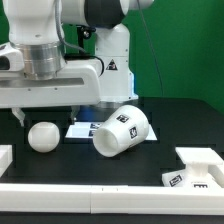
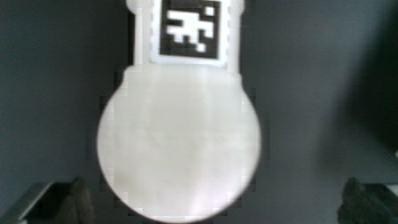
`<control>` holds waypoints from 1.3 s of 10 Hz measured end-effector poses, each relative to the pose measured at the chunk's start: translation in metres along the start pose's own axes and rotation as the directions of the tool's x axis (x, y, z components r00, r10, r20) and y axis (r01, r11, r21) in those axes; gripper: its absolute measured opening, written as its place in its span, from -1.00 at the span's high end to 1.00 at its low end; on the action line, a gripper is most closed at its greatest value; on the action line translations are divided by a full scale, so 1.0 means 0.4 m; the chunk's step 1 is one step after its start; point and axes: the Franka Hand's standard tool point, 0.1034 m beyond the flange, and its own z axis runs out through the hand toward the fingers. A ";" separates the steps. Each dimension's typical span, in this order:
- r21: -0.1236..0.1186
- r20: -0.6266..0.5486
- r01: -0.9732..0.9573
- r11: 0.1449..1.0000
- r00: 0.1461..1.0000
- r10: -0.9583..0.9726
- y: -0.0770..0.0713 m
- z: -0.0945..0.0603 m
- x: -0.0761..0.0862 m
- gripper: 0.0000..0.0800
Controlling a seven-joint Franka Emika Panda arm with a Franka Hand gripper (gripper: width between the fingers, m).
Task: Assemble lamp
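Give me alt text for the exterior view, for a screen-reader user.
A white robot arm holds its open end effector over a round white bulb on a black table. To the exterior view's right of the bulb, a tagged white shade lies on its side; a tagged white base sits at the frame's lower right.

The arm (image 1: 95, 15) bends over from above and behind the bulb (image 1: 43, 136). Its white wrist (image 1: 40, 55), with a grey ring, points straight down toward the bulb. The broad white hand body (image 1: 50, 88) sits level just above the bulb. The gripper (image 2: 214, 205) is centred over the bulb's round head, jaws spread wide. In the wrist view one dark fingertip (image 2: 50, 203) shows on each side of the bulb, both clear of it. The exterior view does not show how low the fingertips reach beside the bulb.
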 end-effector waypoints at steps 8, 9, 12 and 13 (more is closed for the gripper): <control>0.116 0.411 -0.026 0.993 0.911 -0.024 0.018 0.032 -0.033 -0.75; 0.125 0.449 -0.026 0.992 0.893 -0.033 0.014 0.039 -0.030 -0.75; 0.125 0.518 -0.030 0.992 0.855 -0.040 0.016 0.045 -0.020 -0.75; 0.020 0.544 -0.005 1.000 0.839 -0.007 0.048 0.037 -0.025 -0.75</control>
